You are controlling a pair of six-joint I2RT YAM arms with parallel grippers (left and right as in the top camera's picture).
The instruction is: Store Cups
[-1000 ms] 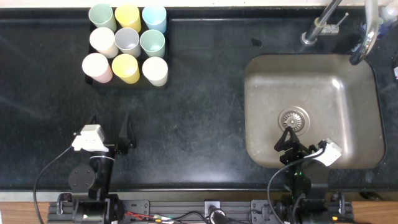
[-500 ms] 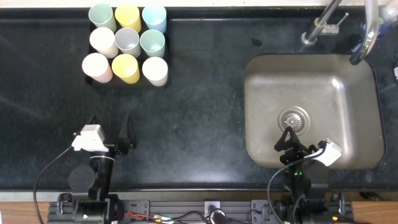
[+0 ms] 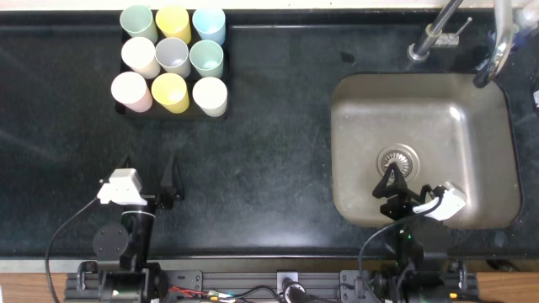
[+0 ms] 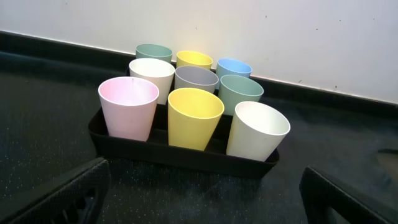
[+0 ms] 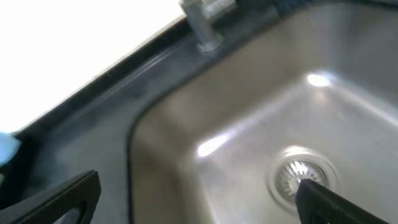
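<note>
Nine cups (image 4: 194, 115) stand upright in a black tray (image 4: 186, 160), three rows of three with every slot filled. They are straight ahead of the left tool (image 3: 150, 171) and well apart from it. That tool hangs released, jaws wide, above the bench (image 3: 269, 151). The right tool (image 3: 386, 187), likewise spread and holding nothing, hovers over the sink (image 3: 472, 118), with the drain (image 3: 397, 158) just ahead. With no loose cup showing, storing looks finished, and the next move likely calls only for parking the arms.

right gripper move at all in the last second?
Yes, slightly. In the top view the right gripper has shifted up the picture, closer to the sink drain.
</note>
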